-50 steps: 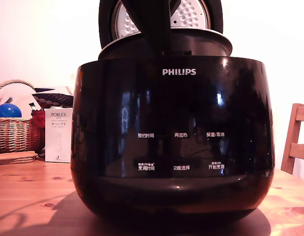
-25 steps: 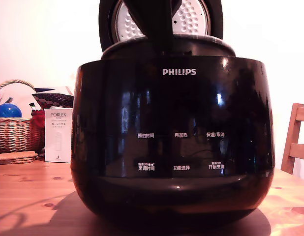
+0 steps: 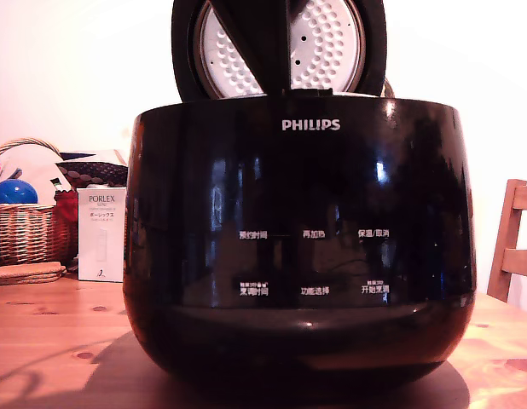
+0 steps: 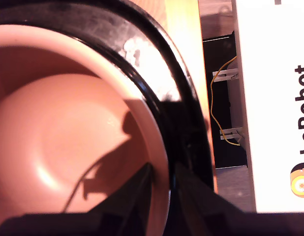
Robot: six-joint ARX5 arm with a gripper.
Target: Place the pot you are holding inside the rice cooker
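Sitting inside the glossy black rounded rice cooker (image 3: 298, 239) on a knotty wooden table (image 3: 50, 341), the smooth-walled pot (image 4: 68, 147) has its flared rim pinched by the gripper (image 4: 163, 189).

The exterior view is set low at table height, close up and facing the rice cooker (image 3: 298, 239) front-on, while the wrist view is aimed steeply down into the pot (image 4: 68, 142) at very close range; only the cooker's top opening is shared.
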